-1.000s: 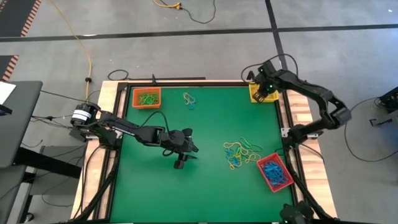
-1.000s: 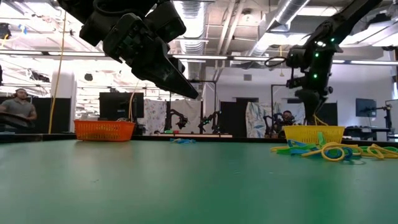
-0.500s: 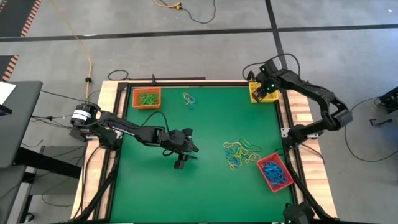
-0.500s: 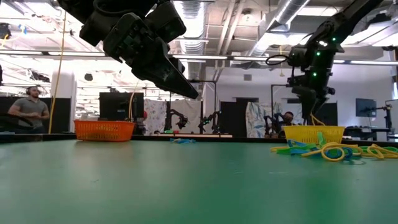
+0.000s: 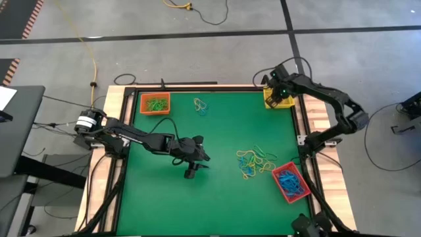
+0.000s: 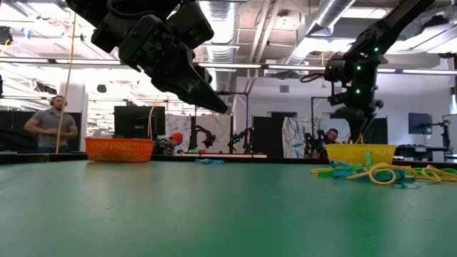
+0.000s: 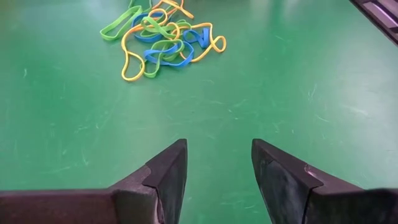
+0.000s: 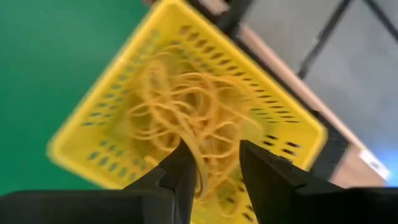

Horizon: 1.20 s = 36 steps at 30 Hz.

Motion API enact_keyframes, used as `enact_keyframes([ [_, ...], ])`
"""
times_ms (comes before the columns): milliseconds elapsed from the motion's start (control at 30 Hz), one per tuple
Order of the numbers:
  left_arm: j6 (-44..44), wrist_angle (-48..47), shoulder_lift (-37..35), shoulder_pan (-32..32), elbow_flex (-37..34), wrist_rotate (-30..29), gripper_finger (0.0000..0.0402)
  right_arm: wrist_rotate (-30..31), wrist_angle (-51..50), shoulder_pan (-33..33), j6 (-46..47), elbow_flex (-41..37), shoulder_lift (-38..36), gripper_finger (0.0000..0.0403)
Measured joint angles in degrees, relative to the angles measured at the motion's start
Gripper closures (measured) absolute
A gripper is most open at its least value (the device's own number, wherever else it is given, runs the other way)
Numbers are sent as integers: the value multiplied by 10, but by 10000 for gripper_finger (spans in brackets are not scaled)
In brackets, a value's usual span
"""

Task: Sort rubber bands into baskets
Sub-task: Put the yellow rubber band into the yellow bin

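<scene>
A loose pile of yellow, blue and green rubber bands (image 5: 255,162) (image 7: 161,37) lies on the green table right of centre. My left gripper (image 5: 205,158) (image 7: 214,168) hangs open above the table's middle and points at the pile, short of it. My right gripper (image 5: 279,93) (image 8: 211,165) stands open over the yellow basket (image 5: 275,101) (image 8: 81,137) at the far right corner, which holds yellow bands. The orange basket (image 5: 156,103), at the far left, holds green bands. Blue bands fill the red basket (image 5: 290,182) at the near right. My right gripper: a yellow band strand (image 8: 198,163) runs down between the open fingers, close to one finger's inner side. Whether it touches that finger or lies in the basket below, I cannot tell.
A few more bands (image 5: 200,105) lie near the far edge between the orange and yellow baskets. Wooden rails (image 5: 309,125) frame the table. Bare green surface (image 5: 217,204) stretches along the near side. A person (image 6: 53,128) stands in the room beyond.
My right gripper has stayed over the yellow basket and turned a little there. My left arm has kept still.
</scene>
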Motion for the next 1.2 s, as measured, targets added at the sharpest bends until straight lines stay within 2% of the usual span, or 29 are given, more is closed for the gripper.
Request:
enact_keyframes([
  [167,2,0,0,0,0,-10,233,29,3,2,8,0,2,247],
  [333,2,0,0,0,0,-10,233,-75,-11,-11,23,0,3,246],
  [500,4,0,0,0,0,-10,233,7,3,-7,35,0,3,251],
  [533,4,0,0,0,0,-10,233,8,7,-3,39,0,2,253],
  [633,3,-1,0,0,0,-10,233,-62,12,-2,35,0,3,257],
  [733,4,-1,0,0,0,-10,233,2,5,-2,45,-1,3,257],
  [767,4,-1,0,0,0,-10,233,5,4,-3,49,-3,3,256],
  [867,4,-1,0,0,0,-10,233,-68,7,-13,51,-3,2,255],
  [900,4,-1,0,0,0,-10,233,-75,7,-17,52,-2,1,255],
  [1000,6,-1,0,0,0,-10,233,-21,4,-13,54,-2,1,255],
  [1200,6,-2,0,0,0,-10,233,18,3,0,55,-2,1,255],
])
